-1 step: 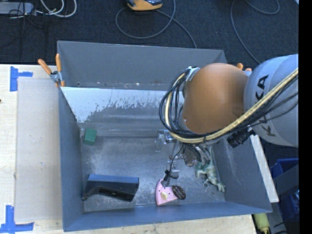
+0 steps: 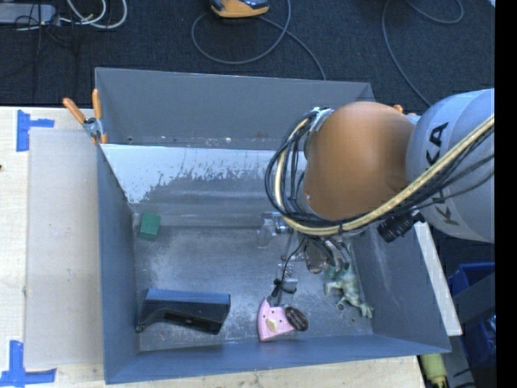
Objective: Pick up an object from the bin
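**Arm low over the lower right of the bin, nothing lifted yet**

From where I stand, the arm [image 2: 460, 168] comes in from the right of the frame. Its orange cover [image 2: 355, 160] and a loop of cables [image 2: 283, 176] hang over the right half of the bin [image 2: 202, 111]. Under the cover the gripper [image 2: 311, 269] sits low above the floor, at the lower right. The cover hides so much of it that I cannot tell whether the pincer is released or clenched, and I see nothing held in it.

Two things lie nearest. A pink piece [image 2: 273, 320] lies just below and to the left of the gripper, with a small dark oval thing [image 2: 296, 320] touching its right side. A green toy creature [image 2: 349, 291] lies just to the right, close to the bin's right wall. Far off are a small green block [image 2: 149, 226] at the middle left and a long black block [image 2: 184, 309] at the lower left.

To do this step well, I would settle on one of the two near things. The pink piece looks the safer choice, though it lies right up against the bin's front wall. The pincer should straddle it alone and leave the dark oval out. The toy is thin and spiky, and the sloping wall beside it leaves little room. Either way, the pincer should come straight down and close only once it is level with the floor.
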